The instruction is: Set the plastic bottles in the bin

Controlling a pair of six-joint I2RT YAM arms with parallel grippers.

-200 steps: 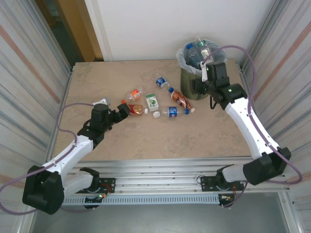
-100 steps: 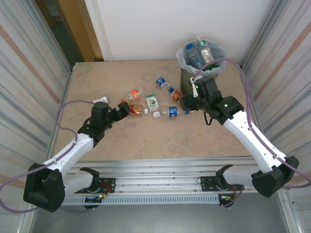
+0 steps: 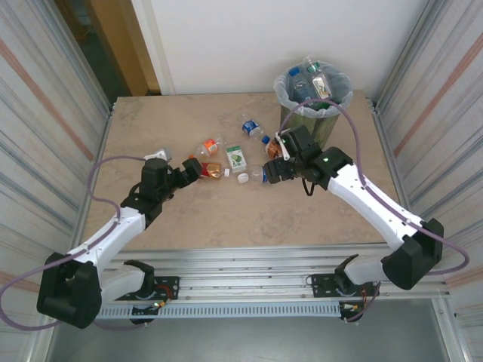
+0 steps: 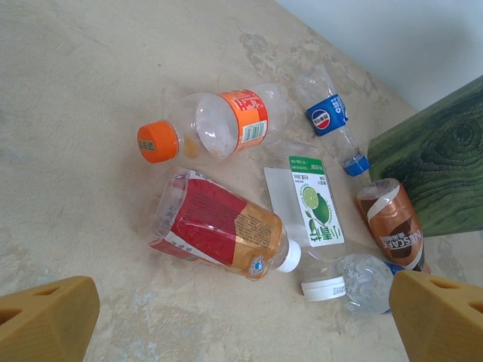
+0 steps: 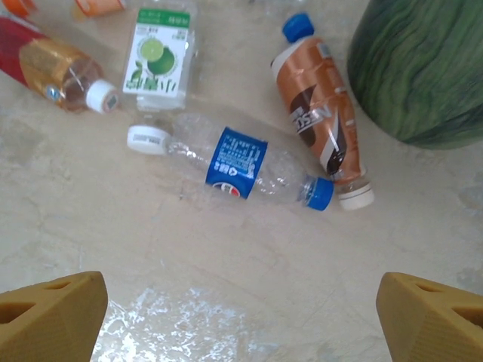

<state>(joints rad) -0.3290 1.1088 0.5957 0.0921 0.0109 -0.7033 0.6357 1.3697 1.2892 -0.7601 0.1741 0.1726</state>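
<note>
Plastic bottles (image 3: 236, 158), crushed, with orange, red, green, blue and brown labels, lie clustered on the surface (image 3: 189, 219) beside the bin (image 3: 283, 92). The dark green, clear-lined bin holds several more. Left hand (image 3: 193, 169) and right hand (image 3: 272, 167) gape wide, empty; the right partly hides one bottle.

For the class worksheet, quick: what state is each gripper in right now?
Left gripper: open, holding nothing.
Right gripper: open, holding nothing.
</note>
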